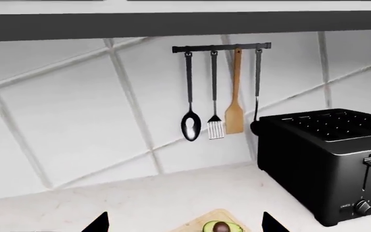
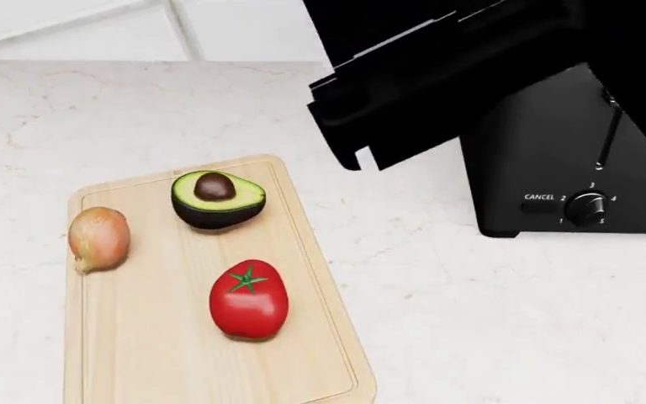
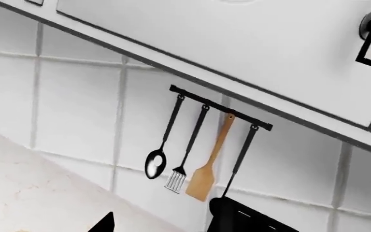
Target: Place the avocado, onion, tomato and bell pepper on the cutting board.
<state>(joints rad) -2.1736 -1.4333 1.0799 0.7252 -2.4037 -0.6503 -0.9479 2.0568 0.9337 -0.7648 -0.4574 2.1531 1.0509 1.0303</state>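
A pale marbled counter (image 2: 98,109) is seen, on which a cutting board (image 2: 155,337) and a black toaster (image 2: 570,177) are set well apart

toaster (image 2: 570,168) front reads "cancel", dial (image 2: 587,206) ringed by numbers 1 to 5

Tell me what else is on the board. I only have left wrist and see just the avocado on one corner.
Observer: Head view shows the onion and the tomato on the cutting board as well, alongside the avocado.
Operator: Any touching?
Observer: No, all three lie apart, with bare wood between them.
Operator: And the pepper?
Observer: The bell pepper is not on the board, and no view shows it.
Operator: Room for it?
Observer: Probably. In head view the near end of the board, on the robot's side of the onion, is bare.
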